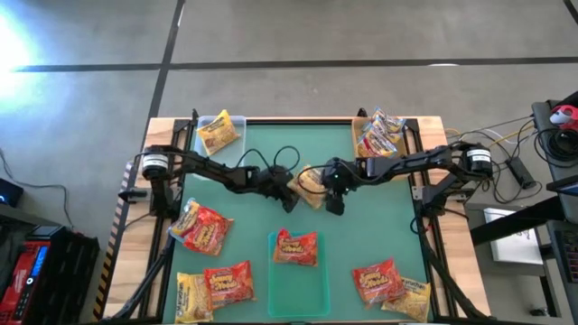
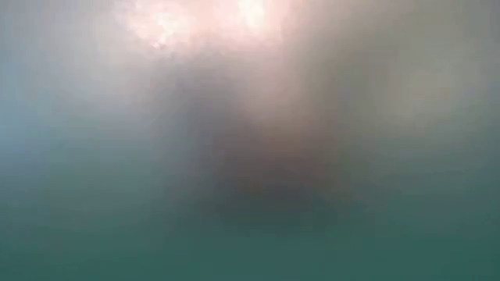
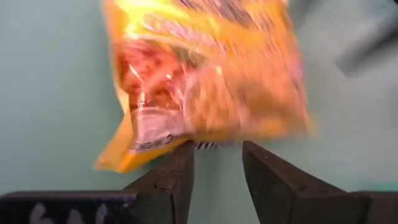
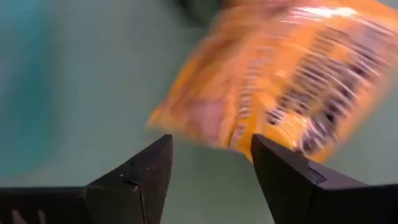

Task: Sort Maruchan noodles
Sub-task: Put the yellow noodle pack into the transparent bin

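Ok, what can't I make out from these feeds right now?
- Low view: all haze; no table, packets or arms readable.
- Yellow crinkly plastic noodle packet at table centre: motion-blurred in both wrist views, label unreadable; in the high view the left gripper and right gripper crowd it, so contact is unclear.
- High view: packets' print too small; the lower-left yellow packet is cut by the edge.

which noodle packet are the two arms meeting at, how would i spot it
Start at the green mat and find its middle, where both dark arms converge. The yellow packet lies there, between the left gripper and the right gripper. No other packet is near it; the rest sit along the mat's edges, in the teal tray and in the corner trays.
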Motion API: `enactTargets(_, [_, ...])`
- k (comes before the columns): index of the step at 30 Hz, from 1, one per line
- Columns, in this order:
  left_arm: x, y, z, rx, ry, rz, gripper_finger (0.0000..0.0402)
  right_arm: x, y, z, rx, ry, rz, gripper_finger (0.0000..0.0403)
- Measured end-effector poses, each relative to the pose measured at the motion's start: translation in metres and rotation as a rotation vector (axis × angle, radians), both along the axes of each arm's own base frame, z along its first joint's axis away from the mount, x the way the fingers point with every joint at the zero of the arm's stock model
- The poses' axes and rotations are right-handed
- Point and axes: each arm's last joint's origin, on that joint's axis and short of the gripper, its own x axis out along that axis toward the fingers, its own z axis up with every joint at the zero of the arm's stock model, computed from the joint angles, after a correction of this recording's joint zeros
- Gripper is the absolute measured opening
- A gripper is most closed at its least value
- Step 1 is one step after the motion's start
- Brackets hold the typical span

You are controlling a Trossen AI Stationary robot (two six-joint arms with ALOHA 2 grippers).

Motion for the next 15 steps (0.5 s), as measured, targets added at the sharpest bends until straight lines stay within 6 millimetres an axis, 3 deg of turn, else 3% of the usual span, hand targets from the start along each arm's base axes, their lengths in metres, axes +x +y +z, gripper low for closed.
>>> enactTargets(8, [0.005, 0.025, 0.011, 0.128, -0.019, 0.052, 0.0121, 0.000, 0.008, 0.003, 0.134, -0.036, 0.152, 0.0205])
enactTargets(15, [0.014, 0.014, 0.020, 0.002, -0.094, -0.105, 0.0121, -0.005, 0.004, 0.004, 0.009, 0.020, 0.058, 0.0205])
